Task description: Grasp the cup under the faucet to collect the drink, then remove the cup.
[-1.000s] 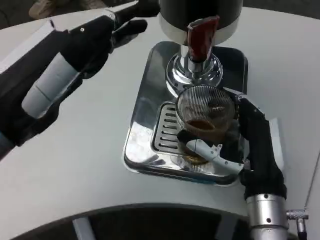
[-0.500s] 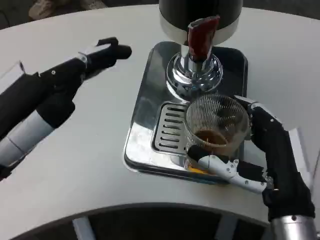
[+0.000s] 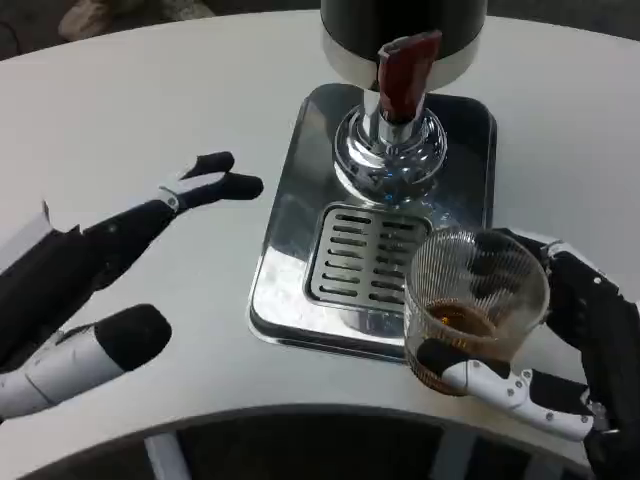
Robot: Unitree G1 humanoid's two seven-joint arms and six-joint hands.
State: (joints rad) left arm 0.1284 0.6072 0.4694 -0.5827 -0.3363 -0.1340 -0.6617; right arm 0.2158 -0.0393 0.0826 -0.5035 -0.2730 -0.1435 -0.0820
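A ribbed clear glass cup (image 3: 473, 305) with brown drink in its bottom is gripped by my right hand (image 3: 560, 350), fingers wrapped around both sides. It is held up over the front right corner of the steel drip tray (image 3: 290, 230), off the slotted grate (image 3: 362, 255). The dispenser's chrome faucet (image 3: 388, 150) with its dark red lever (image 3: 403, 70) stands behind, with nothing under it. My left hand (image 3: 150, 225) hovers over the table left of the tray, fingers extended and holding nothing.
The black body of the dispenser (image 3: 400, 30) rises at the top centre. The round white table (image 3: 150, 110) curves to its front edge just below both hands. My left forearm (image 3: 70, 350) lies along the lower left.
My right hand has drawn the cup out from under the faucet, toward the front right of the tray. My left hand has come down and back from beside the dispenser.
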